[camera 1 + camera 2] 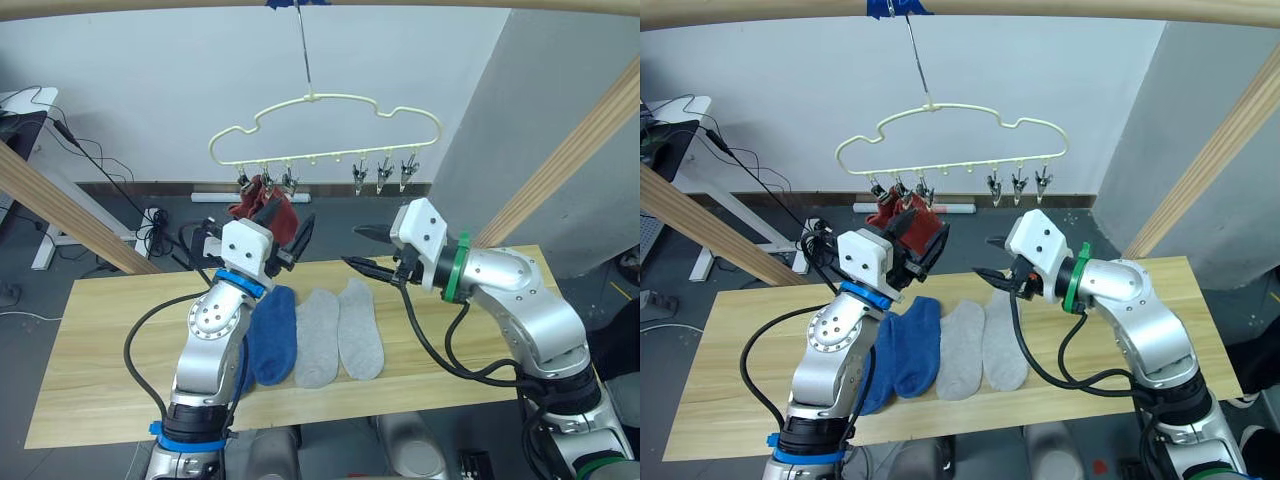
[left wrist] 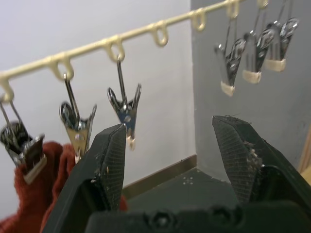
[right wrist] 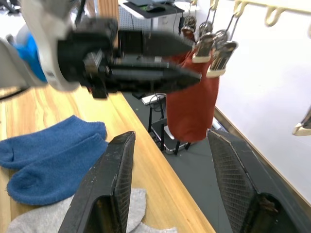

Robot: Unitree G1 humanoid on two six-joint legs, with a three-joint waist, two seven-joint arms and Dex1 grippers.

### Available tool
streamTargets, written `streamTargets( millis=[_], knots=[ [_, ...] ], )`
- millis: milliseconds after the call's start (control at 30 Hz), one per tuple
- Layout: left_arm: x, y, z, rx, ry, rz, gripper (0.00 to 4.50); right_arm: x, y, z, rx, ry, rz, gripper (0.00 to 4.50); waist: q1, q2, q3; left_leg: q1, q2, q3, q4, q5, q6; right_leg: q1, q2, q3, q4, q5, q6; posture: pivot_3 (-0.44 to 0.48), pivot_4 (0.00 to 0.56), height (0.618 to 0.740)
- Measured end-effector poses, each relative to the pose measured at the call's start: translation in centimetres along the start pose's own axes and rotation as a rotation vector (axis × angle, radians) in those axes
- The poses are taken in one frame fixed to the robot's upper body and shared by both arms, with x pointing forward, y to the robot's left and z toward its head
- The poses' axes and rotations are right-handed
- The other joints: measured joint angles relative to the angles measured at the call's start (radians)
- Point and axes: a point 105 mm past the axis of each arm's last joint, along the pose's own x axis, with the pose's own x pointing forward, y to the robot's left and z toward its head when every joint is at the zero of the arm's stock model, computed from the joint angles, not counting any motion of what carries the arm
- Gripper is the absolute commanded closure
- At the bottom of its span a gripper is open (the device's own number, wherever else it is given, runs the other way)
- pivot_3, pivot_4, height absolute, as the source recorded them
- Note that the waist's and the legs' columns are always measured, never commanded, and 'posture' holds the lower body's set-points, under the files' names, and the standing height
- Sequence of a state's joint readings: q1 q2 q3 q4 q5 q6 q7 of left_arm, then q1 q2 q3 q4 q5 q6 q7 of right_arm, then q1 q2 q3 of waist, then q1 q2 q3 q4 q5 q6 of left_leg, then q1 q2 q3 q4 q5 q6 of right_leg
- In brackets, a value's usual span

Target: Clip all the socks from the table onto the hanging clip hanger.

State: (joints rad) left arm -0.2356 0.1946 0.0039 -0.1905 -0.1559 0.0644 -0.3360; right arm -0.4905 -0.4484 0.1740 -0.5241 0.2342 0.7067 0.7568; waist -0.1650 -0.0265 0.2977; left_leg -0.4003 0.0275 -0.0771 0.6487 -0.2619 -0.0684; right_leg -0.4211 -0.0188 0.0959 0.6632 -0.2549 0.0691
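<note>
The pale yellow clip hanger (image 1: 325,125) hangs by its hook from the top pole. Rust red socks (image 1: 245,207) hang from its leftmost clips, and the three clips at the right end (image 1: 384,175) are bare. My left gripper (image 1: 288,222) is raised just in front of the red socks, open and empty, facing a bare clip (image 2: 124,111). My right gripper (image 1: 353,247) hovers open above the table's far edge, pointing left toward the left gripper. On the table (image 1: 100,340) lie two blue socks (image 1: 272,335) and two light grey socks (image 1: 318,340) side by side.
Thick wooden poles slant at the left (image 1: 60,205) and right (image 1: 570,160), under a top pole (image 1: 420,6). Behind the table are a white wall, a grey corner (image 1: 500,120), floor cables (image 1: 150,225) and a white desk (image 1: 30,105).
</note>
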Motion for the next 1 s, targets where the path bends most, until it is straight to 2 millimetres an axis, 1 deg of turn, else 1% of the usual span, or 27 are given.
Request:
streamTargets(
  millis=[33, 100, 367, 433, 667, 833, 1000],
  knots=[
    [0.2, 0.1, -0.1, 0.0, 0.004, 0.004, 1.92, 0.0, 0.0, 0.1, 0.005, -0.003, 0.001, 2.04, -0.001, 0.0, 0.0, 0.0, 0.0, 0.0, 0.0, 0.0, 0.0, 0.0, 0.0, 0.0, 0.0, 0.0, 0.0, -0.248, 0.28, 0.74],
    [0.5, 0.2, -0.1, 0.002, -0.001, 0.01, 2.47, -0.1, -0.1, 0.2, 0.01, -0.013, -0.006, 2.04, -0.001, 0.0, 0.0, 0.0, 0.0, 0.0, 0.0, 0.0, 0.0, 0.0, 0.0, 0.0, 0.0, 0.0, 0.0, -0.248, 0.28, 0.74],
    [2.0, 0.6, -0.5, -0.001, -0.004, 0.048, 2.47, -0.7, -0.4, 0.9, 0.01, -0.031, -0.041, 2.04, -0.003, 0.0, 0.0, 0.0, 0.0, 0.0, 0.0, 0.0, 0.0, 0.0, 0.0, 0.0, 0.0, 0.0, 0.0, -0.272, 0.285, 0.74],
    [2.3, 0.6, -0.3, 0.001, -0.016, 0.057, 2.47, -0.7, -0.3, 1.1, 0.007, -0.034, -0.045, 2.04, -0.004, 0.0, 0.0, 0.0, 0.0, 0.0, 0.0, 0.0, 0.0, 0.0, 0.0, 0.0, 0.0, 0.0, 0.0, -0.274, 0.286, 0.74],
    [2.9, 0.8, 0.1, 0.003, -0.034, 0.07, 2.47, -0.9, -0.4, 0.9, 0.015, -0.022, -0.06, 2.04, -0.005, 0.0, 0.0, 0.0, 0.0, 0.0, 0.0, 0.0, 0.0, 0.0, 0.0, 0.0, 0.0, 0.0, 0.0, -0.271, 0.285, 0.74],
    [3.6, 1.1, 1.4, 0.017, -0.085, 0.081, 2.47, -0.9, -0.4, 0.9, 0.018, -0.027, -0.057, 2.04, -0.005, 0.0, 0.0, 0.0, 0.0, 0.0, 0.0, 0.0, 0.0, 0.0, 0.0, 0.0, 0.0, 0.0, 0.0, -0.271, 0.285, 0.74],
    [3.8, 1.2, 1.8, 0.018, -0.103, 0.091, 2.47, -0.9, -0.2, 1.1, 0.02, -0.038, -0.049, 2.04, -0.004, 0.0, 0.0, 0.0, 0.0, 0.0, 0.0, 0.0, 0.0, 0.0, 0.0, 0.0, 0.0, 0.0, 0.0, -0.264, 0.281, 0.74]
  ],
)
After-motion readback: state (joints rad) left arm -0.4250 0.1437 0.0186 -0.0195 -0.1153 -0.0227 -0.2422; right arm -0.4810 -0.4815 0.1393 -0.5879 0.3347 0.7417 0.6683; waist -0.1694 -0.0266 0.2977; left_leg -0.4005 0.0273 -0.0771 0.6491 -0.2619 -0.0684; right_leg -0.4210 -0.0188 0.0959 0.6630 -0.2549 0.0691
